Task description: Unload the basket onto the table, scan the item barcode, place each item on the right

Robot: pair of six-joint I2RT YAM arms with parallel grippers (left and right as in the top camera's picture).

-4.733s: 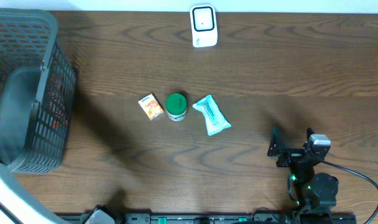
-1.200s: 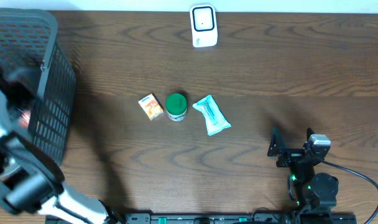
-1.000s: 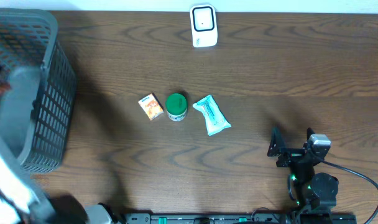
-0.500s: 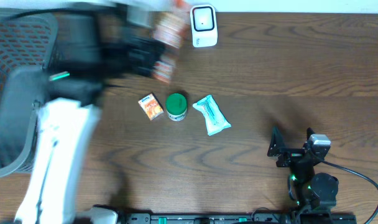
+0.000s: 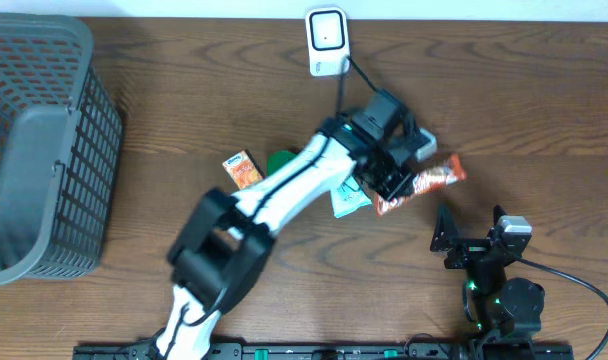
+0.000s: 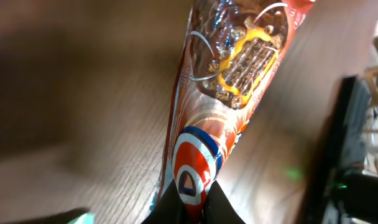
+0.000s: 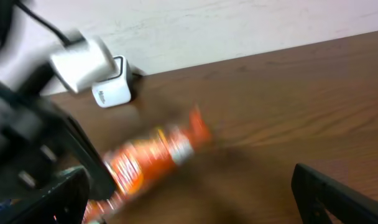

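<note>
While aloft, bar (image 6: 234,78) in left claw (image 6: 192,199)

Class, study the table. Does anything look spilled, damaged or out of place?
Nothing stands out. The snack bar is tilted only because the left gripper holds it, and its wrapper looks whole. Nothing is spilled.
</note>
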